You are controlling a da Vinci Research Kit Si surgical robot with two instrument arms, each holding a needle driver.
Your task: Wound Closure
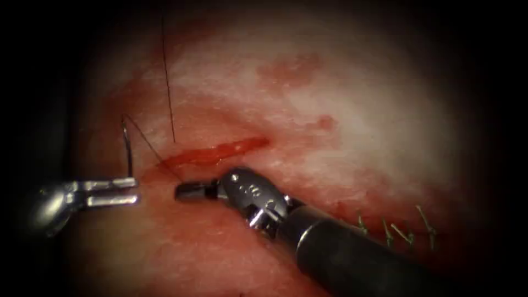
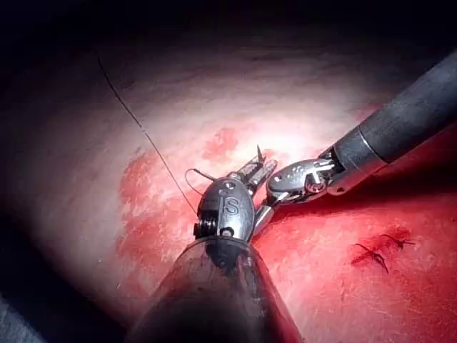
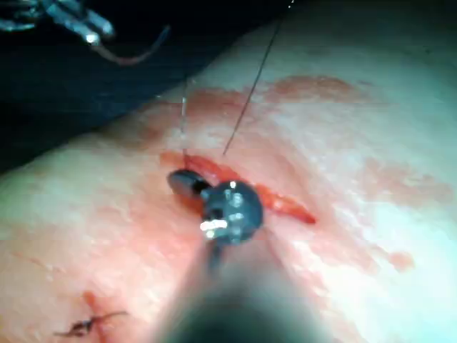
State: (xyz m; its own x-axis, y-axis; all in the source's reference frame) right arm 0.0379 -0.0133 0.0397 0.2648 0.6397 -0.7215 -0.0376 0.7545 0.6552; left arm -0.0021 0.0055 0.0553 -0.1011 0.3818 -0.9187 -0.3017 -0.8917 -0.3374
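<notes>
- Nearest in the endoscope view, the right arm's tool (image 1: 190, 191) comes in from the lower right on a dark shaft. Its jaws are closed together, their tip lying low over the tissue (image 1: 352, 110) just below the left end of the cut (image 1: 217, 152).
- The thread (image 1: 151, 147) runs right up to that closed tip, but I cannot tell whether the jaws pinch it or merely touch it.
- Behind the shaft, on the right, a row of finished stitches (image 1: 404, 228) stands with short cut ends sticking up.
- To the left, level with the right tool, the left arm's tool (image 1: 118, 191) reaches in from the left edge. Its jaws are clamped on the needle (image 1: 128, 148) at the needle's lower end.
- The needle rises from those jaws in a shallow curve, clear of the tissue, on the left of the cut.
- From the needle's upper end the thread slants down to the right toward the cut's left end.
- The cut lies just beyond the two tools, a short open slit with red fluid (image 1: 231, 148) in it.
- A second strand of thread (image 1: 168, 82) climbs from the tissue just above the cut, straight up and out of the frame.
- In the left wrist view, the left tool (image 2: 258, 170) and right tool (image 2: 275, 196) sit close together, tips nearly meeting.
- In the right wrist view, the right tool (image 3: 182, 182) rests at the cut (image 3: 285, 204).
</notes>
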